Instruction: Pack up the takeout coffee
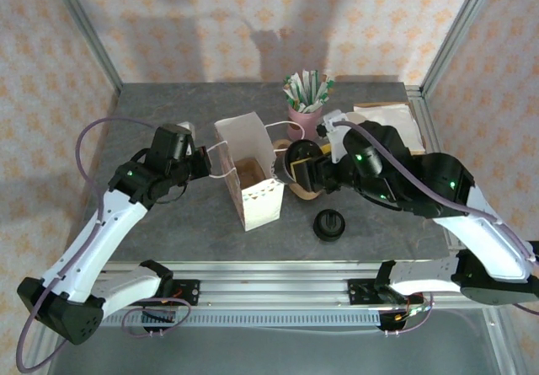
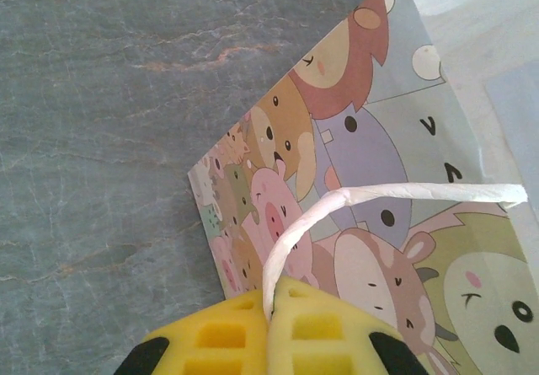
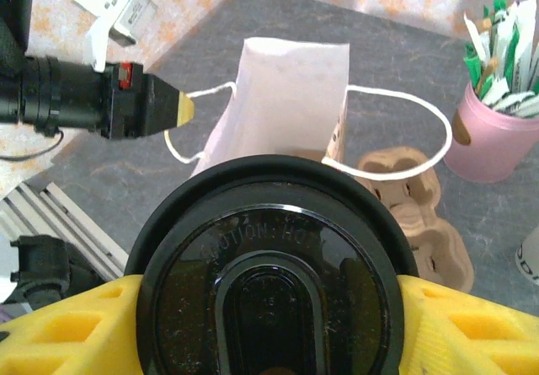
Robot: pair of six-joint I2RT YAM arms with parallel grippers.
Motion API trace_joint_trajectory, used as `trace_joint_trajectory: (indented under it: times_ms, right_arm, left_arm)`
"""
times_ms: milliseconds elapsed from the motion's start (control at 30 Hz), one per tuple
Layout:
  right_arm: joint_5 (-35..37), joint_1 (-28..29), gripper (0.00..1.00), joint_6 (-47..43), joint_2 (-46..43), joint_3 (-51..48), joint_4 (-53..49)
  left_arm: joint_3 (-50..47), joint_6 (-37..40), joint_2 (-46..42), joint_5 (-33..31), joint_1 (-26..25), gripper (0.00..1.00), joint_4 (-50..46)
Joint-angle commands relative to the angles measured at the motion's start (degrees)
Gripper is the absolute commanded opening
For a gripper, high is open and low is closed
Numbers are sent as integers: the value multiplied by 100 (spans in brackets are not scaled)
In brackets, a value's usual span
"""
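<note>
Beside the bag [image 3: 295, 97], right tool [image 3: 269, 333] grips the "CAUTION: HOT" coffee [image 3: 269, 249]; left tool [image 2: 274, 324] pinches bag handle [image 2: 379, 194].

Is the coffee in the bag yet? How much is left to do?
Not yet. Done: the left gripper is shut on the handle of the paper bag, which stands open. In hand: the right gripper holds the takeout coffee just beside the bag. Left: carry it over the opening, lower it in and let go.
</note>
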Motion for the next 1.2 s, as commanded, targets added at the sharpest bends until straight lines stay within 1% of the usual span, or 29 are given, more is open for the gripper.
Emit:
trace_joint_trajectory:
  times_ms: [0, 133, 267, 400, 533, 667, 767, 1033, 1167]
  right_arm:
    - [221, 40, 65, -185, 224, 334, 237]
    - [314, 40, 66, -229, 554, 606, 312]
    - [551, 40, 66, -295, 1100, 996, 123]
    - [848, 36, 66, -289, 1788, 1612, -387]
    - [944, 22, 66, -147, 2546, 2426, -1120]
    - [907, -4, 66, -13, 3145, 3095, -1765]
    - [798, -29, 66, 12, 3396, 3281, -1986]
    - [296, -174, 64, 96, 3661, 3341, -2185]
    - [154, -230, 64, 141, 3824, 3358, -2335]
  left_arm:
    - [-39, -152, -131, 104, -66, 0, -181]
    - [-41, -239, -123, 132, -220, 0, -192]
    - [-32, -368, -123, 112, -406, 0, -164]
    - [3, -500, -147, 122, -527, 0, -192]
    - [22, -666, -223, 154, -634, 0, -228]
    - [-21, -887, -368, 99, -683, 0, -306]
    - [-142, -1040, -524, 128, -722, 0, -236]
    - [-260, -1268, -727, 155, -784, 0, -257]
    - [-361, -1429, -862, 187, -830, 0, -190]
